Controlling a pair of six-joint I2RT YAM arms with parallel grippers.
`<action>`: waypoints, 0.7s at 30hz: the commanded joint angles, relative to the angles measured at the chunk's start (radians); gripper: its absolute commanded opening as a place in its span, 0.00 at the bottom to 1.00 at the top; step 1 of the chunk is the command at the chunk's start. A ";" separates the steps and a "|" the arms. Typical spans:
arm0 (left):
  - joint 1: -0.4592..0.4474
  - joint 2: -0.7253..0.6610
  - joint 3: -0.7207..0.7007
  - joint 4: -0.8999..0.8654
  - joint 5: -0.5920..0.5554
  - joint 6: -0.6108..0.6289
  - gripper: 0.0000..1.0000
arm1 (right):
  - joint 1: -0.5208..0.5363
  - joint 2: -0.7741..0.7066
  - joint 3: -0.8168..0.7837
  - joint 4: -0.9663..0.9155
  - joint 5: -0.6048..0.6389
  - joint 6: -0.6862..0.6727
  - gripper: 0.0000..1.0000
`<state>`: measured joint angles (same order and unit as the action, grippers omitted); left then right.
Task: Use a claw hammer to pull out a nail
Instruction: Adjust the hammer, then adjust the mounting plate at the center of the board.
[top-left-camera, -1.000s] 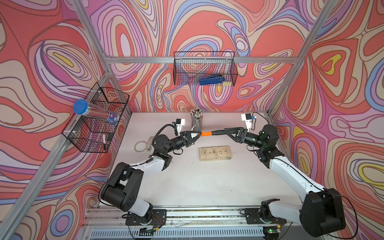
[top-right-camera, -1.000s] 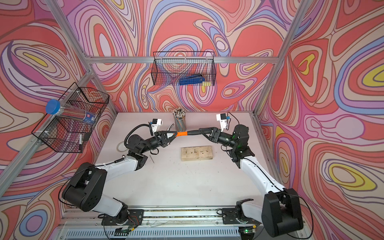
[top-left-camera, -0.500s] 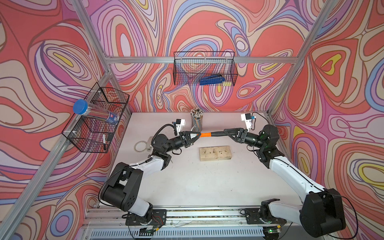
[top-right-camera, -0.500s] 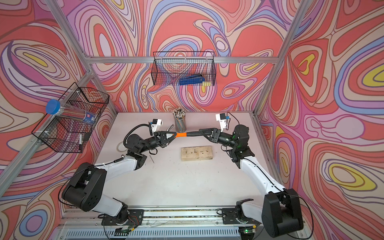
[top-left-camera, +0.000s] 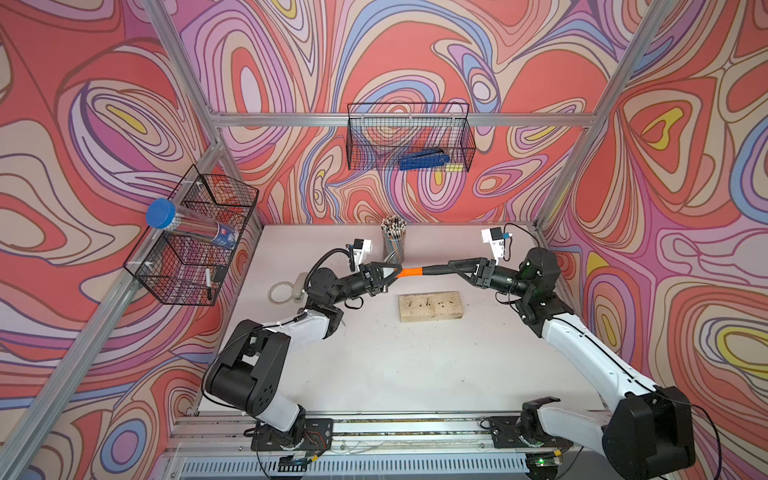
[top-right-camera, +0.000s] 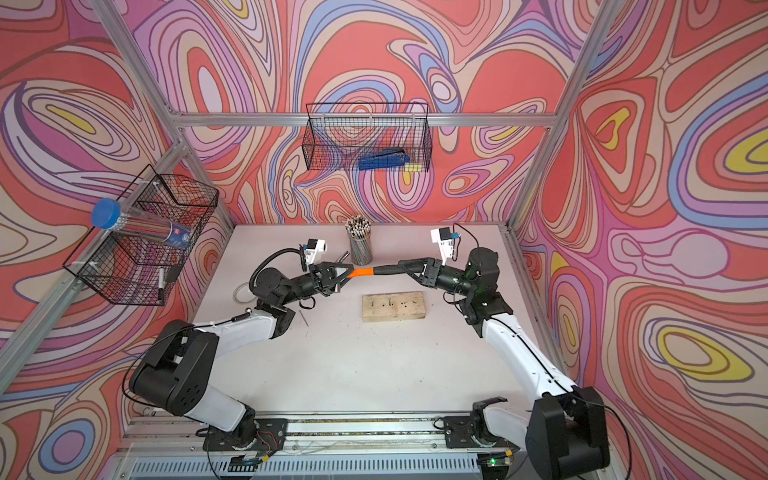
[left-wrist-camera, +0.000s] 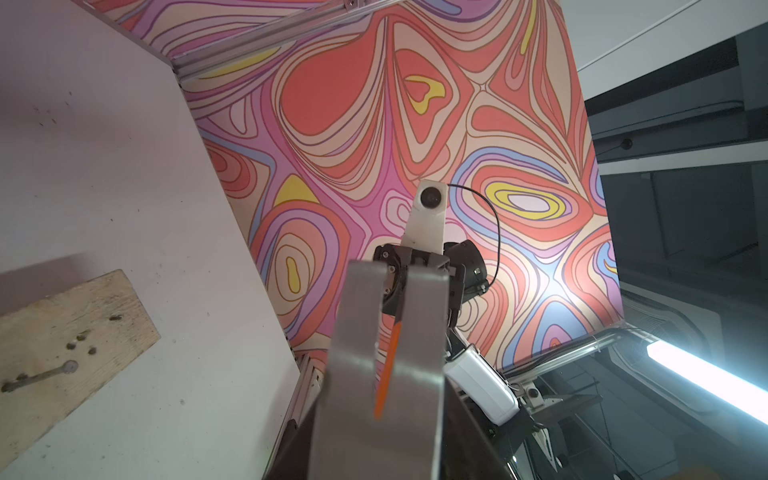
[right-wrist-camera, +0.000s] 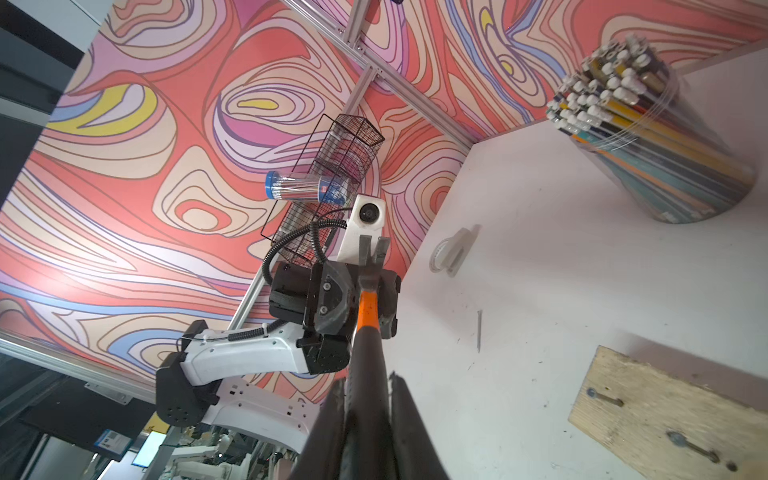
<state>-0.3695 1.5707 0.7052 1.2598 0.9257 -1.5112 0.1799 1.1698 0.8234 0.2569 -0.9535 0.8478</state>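
The claw hammer (top-left-camera: 409, 272) hangs level above the table between my two arms, with its orange neck showing in both top views. My right gripper (top-left-camera: 453, 266) is shut on the black handle (right-wrist-camera: 368, 374). My left gripper (top-left-camera: 390, 275) stands open, its jaws spread on either side of the steel head. The claw (left-wrist-camera: 374, 374) fills the left wrist view and hides the jaws there. Below lies a wooden block (top-left-camera: 430, 306) with bent nails (right-wrist-camera: 602, 400) in it. The nails stand up from the block's top face.
A cup of pencils (top-left-camera: 394, 241) stands just behind the hammer. A tape roll (top-left-camera: 282, 293) lies at the left. A loose nail (top-right-camera: 304, 319) rests on the table near my left arm. Wire baskets (top-left-camera: 407, 137) hang on the back and left walls.
My right gripper has closed on the handle. My left gripper's jaws have spread apart around the hammer head. The hammer has stayed where it was.
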 joint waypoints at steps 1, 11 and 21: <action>0.024 0.010 -0.013 0.071 -0.041 0.016 0.65 | 0.002 -0.053 0.074 -0.169 0.101 -0.155 0.00; 0.052 -0.015 -0.095 -0.238 -0.102 0.277 0.62 | 0.001 -0.068 0.331 -0.785 0.418 -0.465 0.00; -0.030 -0.121 0.185 -1.336 -0.465 0.932 0.54 | 0.003 0.004 0.544 -1.143 0.598 -0.561 0.00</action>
<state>-0.3882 1.4353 0.8181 0.2825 0.6102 -0.8112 0.1837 1.1599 1.2869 -0.8036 -0.3985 0.3309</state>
